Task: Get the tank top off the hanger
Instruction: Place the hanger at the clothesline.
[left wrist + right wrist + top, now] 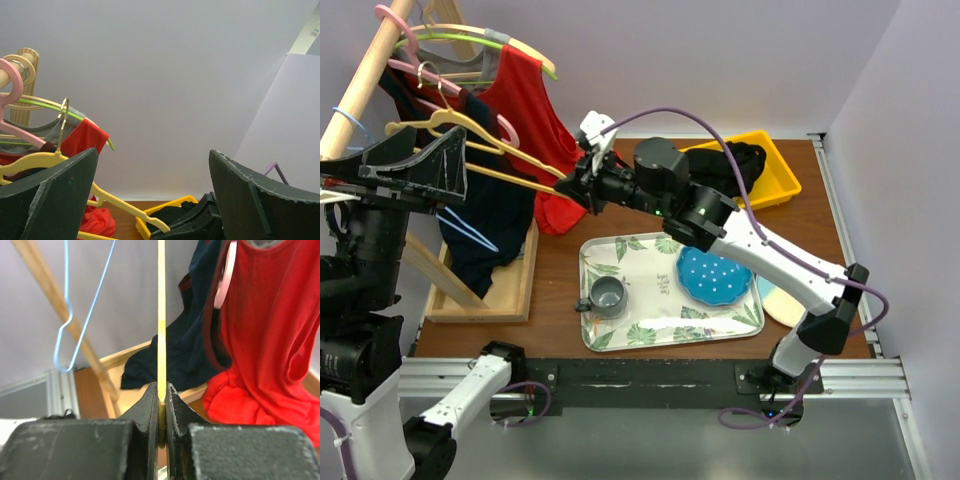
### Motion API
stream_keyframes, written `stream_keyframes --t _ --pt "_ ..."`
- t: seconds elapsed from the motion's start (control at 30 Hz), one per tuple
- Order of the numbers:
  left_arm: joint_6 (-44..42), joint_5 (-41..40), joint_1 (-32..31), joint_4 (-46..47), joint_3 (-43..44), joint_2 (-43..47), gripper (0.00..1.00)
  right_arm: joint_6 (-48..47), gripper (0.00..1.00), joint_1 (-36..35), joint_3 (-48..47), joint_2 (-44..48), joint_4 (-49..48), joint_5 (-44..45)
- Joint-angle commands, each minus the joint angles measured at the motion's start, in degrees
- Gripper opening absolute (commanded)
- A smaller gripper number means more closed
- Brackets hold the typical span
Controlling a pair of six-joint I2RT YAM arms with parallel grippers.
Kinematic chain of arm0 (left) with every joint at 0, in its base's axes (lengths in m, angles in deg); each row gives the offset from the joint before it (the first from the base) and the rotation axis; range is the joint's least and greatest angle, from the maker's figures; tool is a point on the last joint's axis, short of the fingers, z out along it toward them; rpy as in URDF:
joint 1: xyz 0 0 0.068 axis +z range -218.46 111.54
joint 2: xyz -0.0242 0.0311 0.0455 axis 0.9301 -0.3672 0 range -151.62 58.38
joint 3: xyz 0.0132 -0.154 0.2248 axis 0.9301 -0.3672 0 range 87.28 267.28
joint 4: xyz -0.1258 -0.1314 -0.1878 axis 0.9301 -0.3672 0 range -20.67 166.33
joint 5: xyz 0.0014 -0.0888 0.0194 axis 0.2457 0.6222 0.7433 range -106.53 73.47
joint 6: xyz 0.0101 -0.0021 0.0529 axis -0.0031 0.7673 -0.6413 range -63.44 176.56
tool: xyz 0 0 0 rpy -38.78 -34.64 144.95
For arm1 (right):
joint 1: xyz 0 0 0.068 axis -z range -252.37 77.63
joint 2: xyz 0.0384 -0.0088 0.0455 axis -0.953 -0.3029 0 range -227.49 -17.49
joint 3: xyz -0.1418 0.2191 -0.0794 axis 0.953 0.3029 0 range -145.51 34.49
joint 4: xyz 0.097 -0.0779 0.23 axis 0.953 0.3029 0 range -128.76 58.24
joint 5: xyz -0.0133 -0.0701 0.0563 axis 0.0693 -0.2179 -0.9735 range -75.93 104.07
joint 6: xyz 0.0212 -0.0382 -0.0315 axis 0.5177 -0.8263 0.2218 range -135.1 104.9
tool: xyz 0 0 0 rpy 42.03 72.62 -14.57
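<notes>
A red tank top (530,110) hangs on a green hanger (470,38) from the wooden rod (365,80); it also shows in the left wrist view (85,137) and the right wrist view (265,340). A yellow hanger (510,150) juts out toward the right, with a dark navy garment (485,225) drooping below it. My right gripper (570,185) is shut on the tip of the yellow hanger (161,315). My left gripper (435,165) is open and empty, raised beside the rack, with the yellow hanger (120,202) behind its fingers.
A leaf-patterned tray (660,330) holds a grey cup (608,295) and a blue plate (715,275). A yellow bin (775,175) with black cloth stands at the back right. A blue wire hanger (470,230) and a pink hanger (405,35) are on the rack, above its wooden base (510,290).
</notes>
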State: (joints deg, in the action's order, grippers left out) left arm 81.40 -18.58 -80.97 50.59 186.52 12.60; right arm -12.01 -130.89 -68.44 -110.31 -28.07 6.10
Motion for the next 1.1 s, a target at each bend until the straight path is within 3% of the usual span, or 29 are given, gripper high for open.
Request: stream_keyframes --t 0.0,0.4,0.63,1.07 --pt "1.09 -1.55 -0.14 0.34 1.13 -1.07 0.98 -5.38 0.0 -0.89 -7.78 -3.67 -4.81 3.83" --pt "3.37 1.68 -0.23 3.85 0.43 -2.65 0.99 -9.51 0.0 -2.48 -21.86 -16.08 -3.84 5.15" --pt "0.13 6.52 -0.14 9.55 -7.74 -3.61 0.99 -11.35 0.0 -2.56 -23.45 -19.24 -5.34 3.84" --pt "-3.13 11.53 -0.14 9.74 -5.9 -9.94 0.99 -12.5 0.0 -2.56 -21.78 -20.3 -7.36 2.43"
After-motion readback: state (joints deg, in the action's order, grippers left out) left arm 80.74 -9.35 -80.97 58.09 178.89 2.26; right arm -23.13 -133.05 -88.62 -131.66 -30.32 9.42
